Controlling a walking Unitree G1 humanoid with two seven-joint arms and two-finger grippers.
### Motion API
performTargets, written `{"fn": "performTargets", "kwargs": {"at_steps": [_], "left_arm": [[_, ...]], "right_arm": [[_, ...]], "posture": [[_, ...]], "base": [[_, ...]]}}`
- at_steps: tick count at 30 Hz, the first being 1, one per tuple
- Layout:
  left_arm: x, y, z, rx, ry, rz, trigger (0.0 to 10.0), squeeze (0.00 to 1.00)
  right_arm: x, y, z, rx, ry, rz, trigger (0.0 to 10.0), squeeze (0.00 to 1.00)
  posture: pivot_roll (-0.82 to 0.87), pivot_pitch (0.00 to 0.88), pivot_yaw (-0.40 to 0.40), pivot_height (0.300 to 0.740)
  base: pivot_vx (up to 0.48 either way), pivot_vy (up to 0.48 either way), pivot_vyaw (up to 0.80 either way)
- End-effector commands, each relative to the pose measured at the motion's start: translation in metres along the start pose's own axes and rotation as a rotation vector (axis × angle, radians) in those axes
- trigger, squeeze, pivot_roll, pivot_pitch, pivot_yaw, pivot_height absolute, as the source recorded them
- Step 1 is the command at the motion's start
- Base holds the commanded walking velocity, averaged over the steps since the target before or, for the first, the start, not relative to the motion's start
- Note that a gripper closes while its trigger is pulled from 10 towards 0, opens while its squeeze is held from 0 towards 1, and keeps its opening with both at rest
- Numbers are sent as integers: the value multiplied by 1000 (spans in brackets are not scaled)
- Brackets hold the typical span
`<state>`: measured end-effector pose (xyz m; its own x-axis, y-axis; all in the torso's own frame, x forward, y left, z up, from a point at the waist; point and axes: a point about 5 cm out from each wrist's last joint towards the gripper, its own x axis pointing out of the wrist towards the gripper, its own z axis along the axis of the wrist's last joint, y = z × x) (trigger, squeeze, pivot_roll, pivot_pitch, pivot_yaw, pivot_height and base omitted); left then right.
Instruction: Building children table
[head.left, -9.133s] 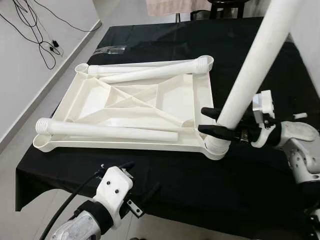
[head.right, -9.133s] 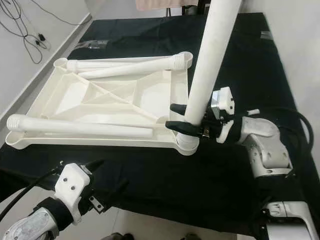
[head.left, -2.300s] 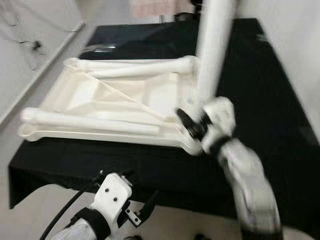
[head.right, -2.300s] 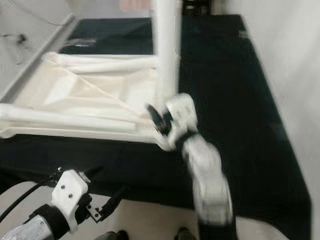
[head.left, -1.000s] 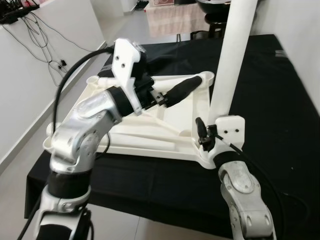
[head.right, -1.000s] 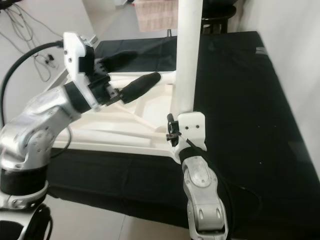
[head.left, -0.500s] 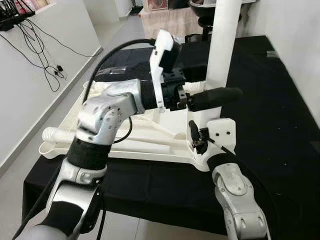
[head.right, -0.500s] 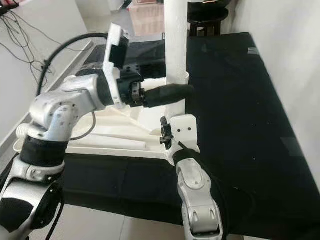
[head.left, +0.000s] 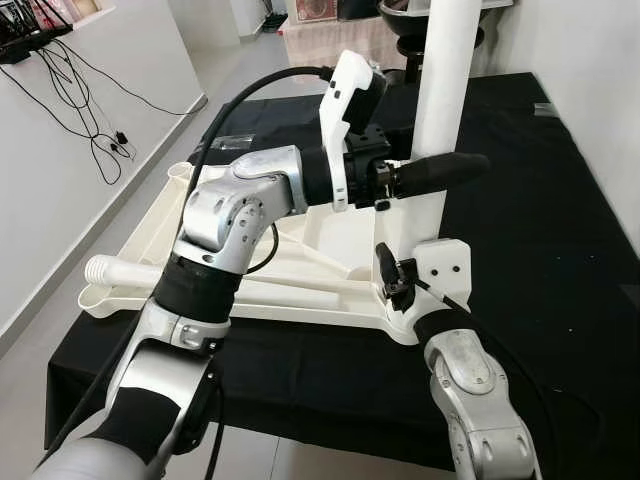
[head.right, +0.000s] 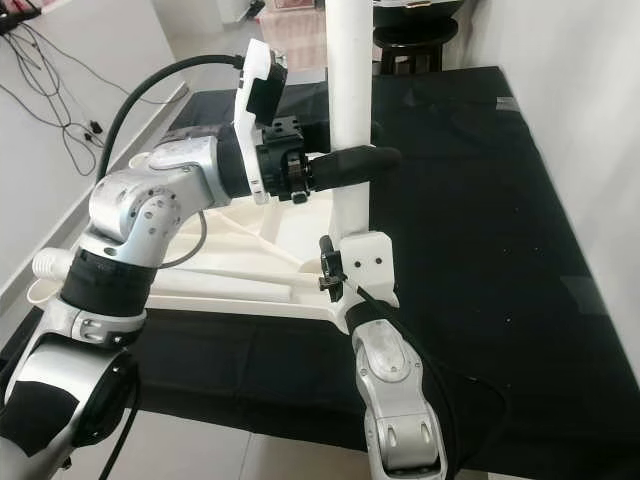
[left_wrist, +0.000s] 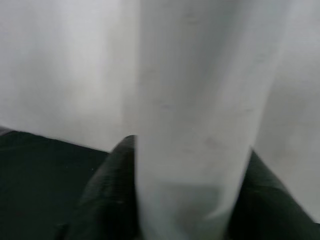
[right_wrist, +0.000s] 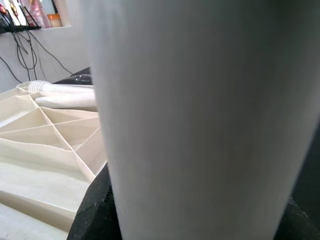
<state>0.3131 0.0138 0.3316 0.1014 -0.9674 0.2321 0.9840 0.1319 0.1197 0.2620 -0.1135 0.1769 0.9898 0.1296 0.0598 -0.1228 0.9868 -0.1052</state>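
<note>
The white table top (head.left: 300, 312) lies upside down on the black-covered table. One white leg (head.left: 447, 60) stands upright in its near right corner socket. My right gripper (head.left: 400, 272) is shut on this leg just above the socket. My left gripper (head.left: 445, 172) reaches across from the left and is shut on the same leg higher up. In the left wrist view the leg (left_wrist: 195, 125) sits between both black fingers (left_wrist: 107, 190). The right wrist view looks past the leg (right_wrist: 200, 125) at the ribbed underside (right_wrist: 45, 135).
A loose leg (head.left: 130, 272) lies along the table top's near side, and others (right_wrist: 60, 92) lie at its far end. Black cloth (head.left: 540, 230) stretches to the right up to a white wall. Cables (head.left: 70, 100) hang on the left wall, above open floor.
My left arm came up from below the table edge, swung across the table top and closed on the upright leg, then rose slightly. The right gripper kept its hold low on the leg.
</note>
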Motion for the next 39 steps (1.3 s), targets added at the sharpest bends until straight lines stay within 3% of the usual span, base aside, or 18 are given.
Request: {"fn": "performTargets", "kwargs": {"at_steps": [1, 4, 5, 6, 10, 17, 18, 20, 24, 26, 28, 31, 33, 34, 39], "left_arm": [[1, -5, -2, -5, 2, -28, 0, 0], [1, -5, -2, -11, -4, -39, 0, 0], [1, -6, -2, -12, -7, -47, 0, 0], [1, -8, -1, -12, -11, -57, 0, 0], [6, -16, 4, -7, -18, -79, 0, 0], [13, -28, 17, 6, -35, -87, 0, 0], [15, -32, 23, 13, -44, -89, 0, 0], [16, -40, 34, 23, -60, -93, 0, 0], [15, -45, 47, 30, -82, -83, 0, 0], [14, -41, 49, 28, -86, -78, 0, 0], [6, -26, 54, 17, -108, -91, 0, 0], [4, -24, 54, 14, -114, -97, 0, 0], [-18, -25, 51, -46, -108, -263, 0, 0], [-18, -25, 51, -46, -108, -263, 0, 0], [-30, -38, 44, -133, -99, -467, 0, 0]], "right_arm": [[-1, 14, -20, 52, 107, 84, 10000, 0], [0, 14, -19, 66, 95, 89, 10000, 0], [1, 14, -17, 74, 77, 113, 10000, 816], [2, 15, -14, 78, 56, 146, 10000, 1000], [11, 12, -4, 92, -11, 255, 10000, 1000], [29, -2, 9, 22, -61, 452, 10000, 1000], [32, -3, 11, -30, -60, 537, 10000, 0], [39, -7, 12, -94, -43, 658, 10000, 0], [51, -13, 14, -160, -22, 768, 10000, 0], [55, -14, 16, -165, -27, 779, 10000, 0], [64, -12, 22, -140, -40, 824, 10000, 0], [65, -11, 23, -132, -44, 847, 10000, 0], [57, 3, 33, -16, -79, 1042, 10000, 0], [57, 3, 33, -16, -79, 1042, 10000, 0], [49, 19, 44, 112, -148, 1191, 10000, 0]], "posture": [[-18, 97, 157, 740], [-17, 95, 155, 740], [-19, 94, 157, 740], [-20, 93, 156, 740], [-19, 91, 152, 740], [-17, 89, 144, 740], [-20, 89, 140, 740], [-22, 89, 138, 740], [-19, 90, 133, 740], [-20, 88, 128, 740], [-24, 90, 125, 740], [-24, 90, 125, 740], [-28, 88, 122, 740], [-28, 88, 122, 740], [-36, 81, 119, 740]], "base": [[0, 0, 0], [0, 0, 0], [0, 0, 0], [0, 0, 0], [0, 0, 0], [0, 0, 0], [0, 0, 0], [0, 0, 0], [0, 0, 0], [0, 0, 0], [0, 0, 0], [0, 0, 0], [0, 0, 0], [0, 0, 0], [0, 0, 0]]}}
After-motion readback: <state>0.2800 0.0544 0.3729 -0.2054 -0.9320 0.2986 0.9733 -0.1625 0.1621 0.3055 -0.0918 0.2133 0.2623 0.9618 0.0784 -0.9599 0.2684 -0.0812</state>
